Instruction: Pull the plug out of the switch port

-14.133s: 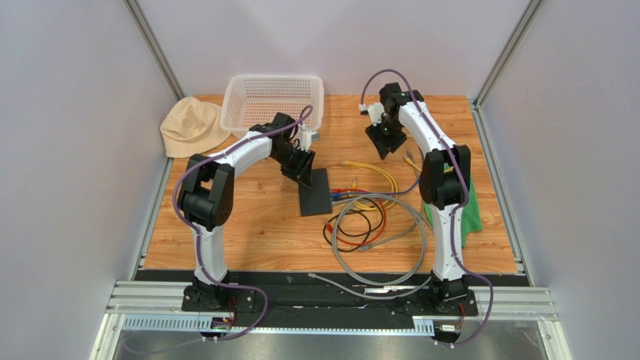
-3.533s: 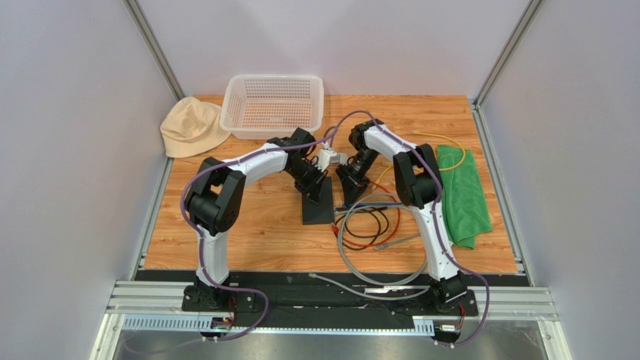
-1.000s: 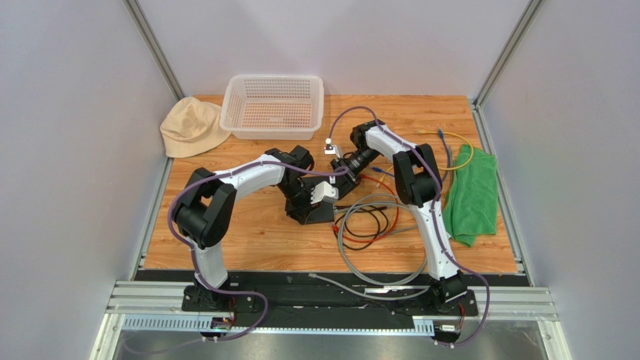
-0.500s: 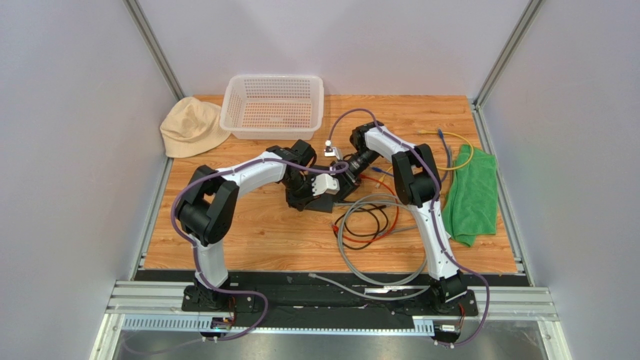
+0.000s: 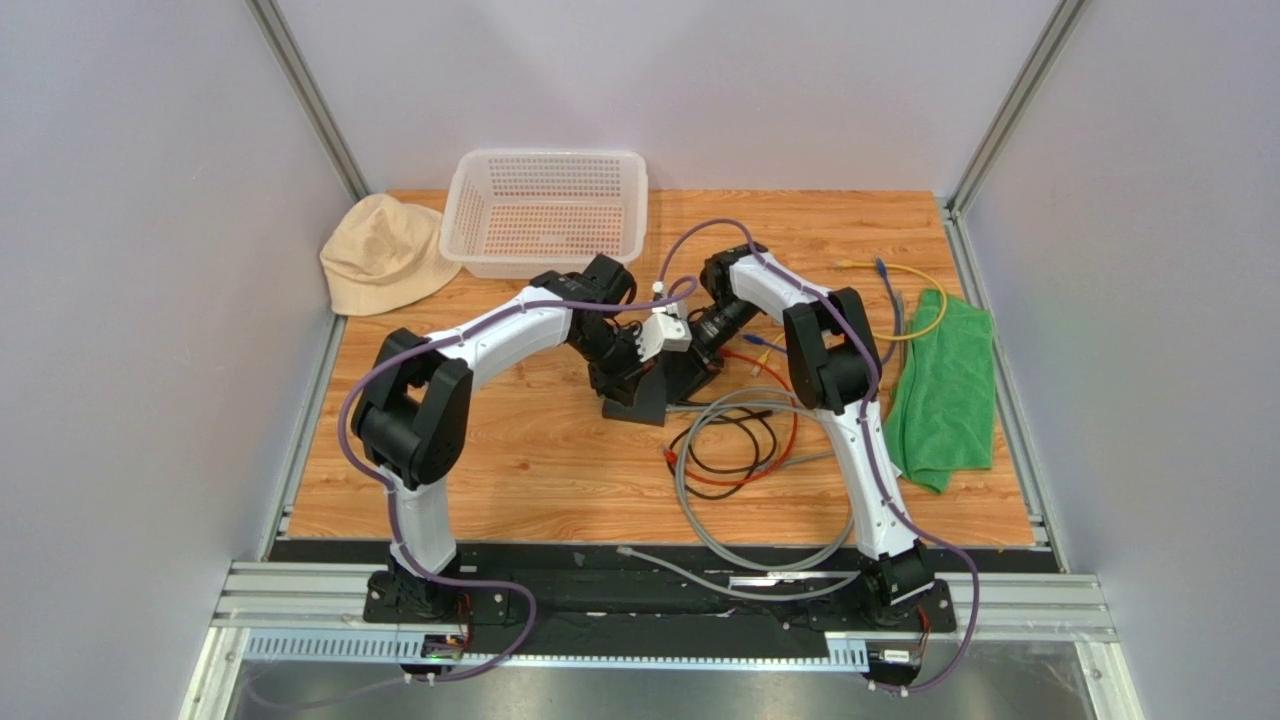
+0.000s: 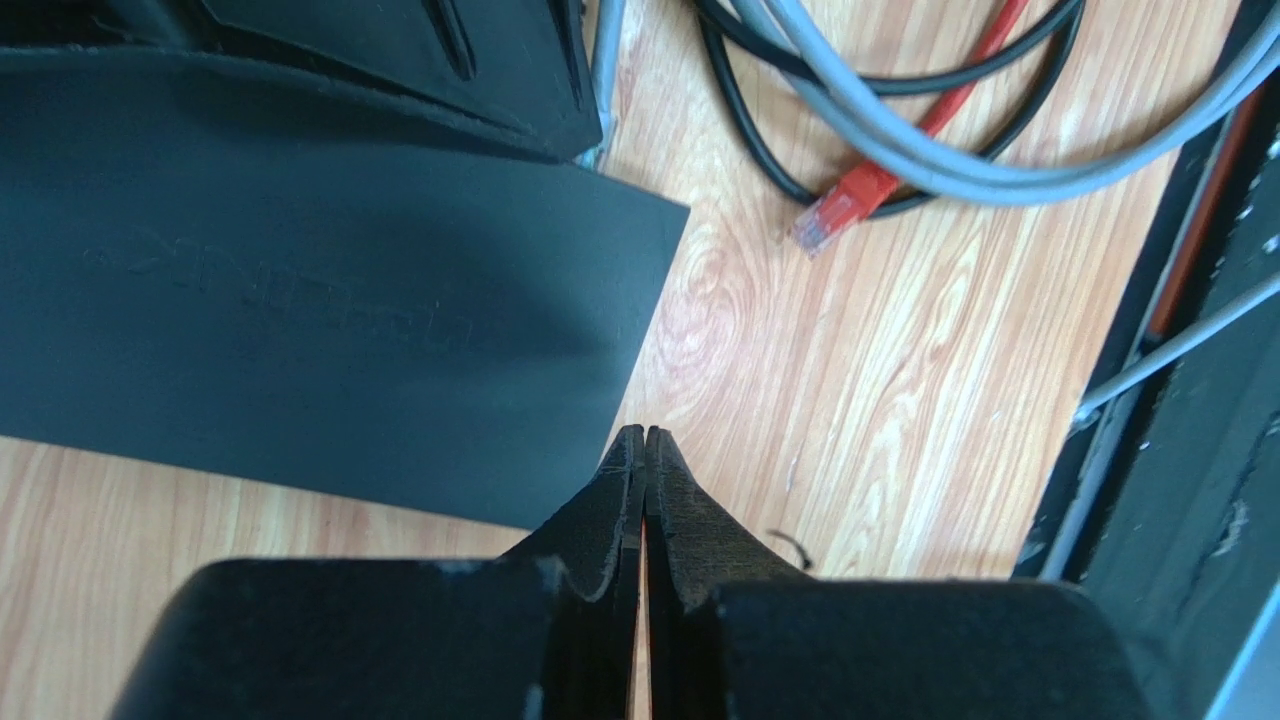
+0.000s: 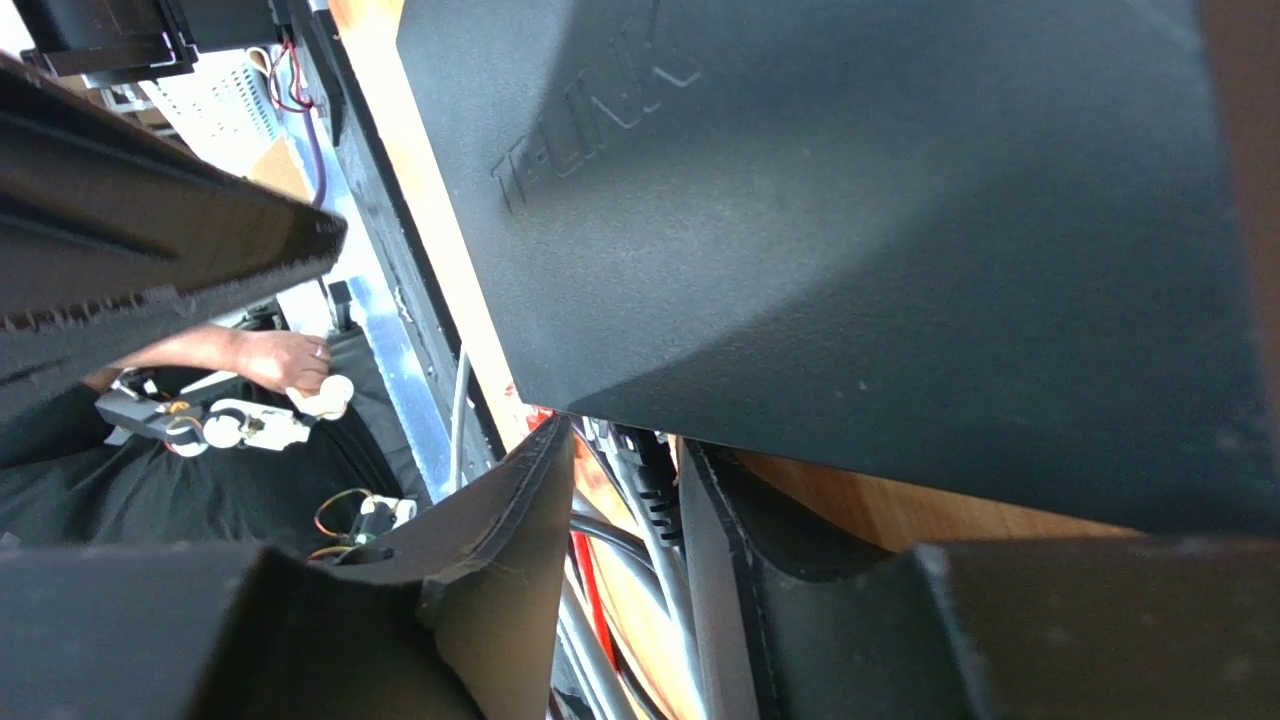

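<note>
While both arms stood over the middle of the counter (image 5: 496,465), the switch (image 6: 301,300) lay flat there, with cables (image 7: 649,518) trailing toward the right edge. Left gripper (image 6: 643,438): fingers pressed together, holding nothing, tips just beside one edge of the switch. Right gripper (image 7: 628,458): narrow gap at the switch's cabled edge, with cables showing between the fingers. Whether it clamped one could not be determined.

**Switch** (image 5: 649,402): flat matte-black rectangular box lying top face up on the table (image 5: 496,450) near its centre, roughly square to the table edges (embossed brand lettering shows in the right wrist view). Cables (image 5: 736,450) gather at its right-hand edge; which sockets are occupied cannot be told.
</note>
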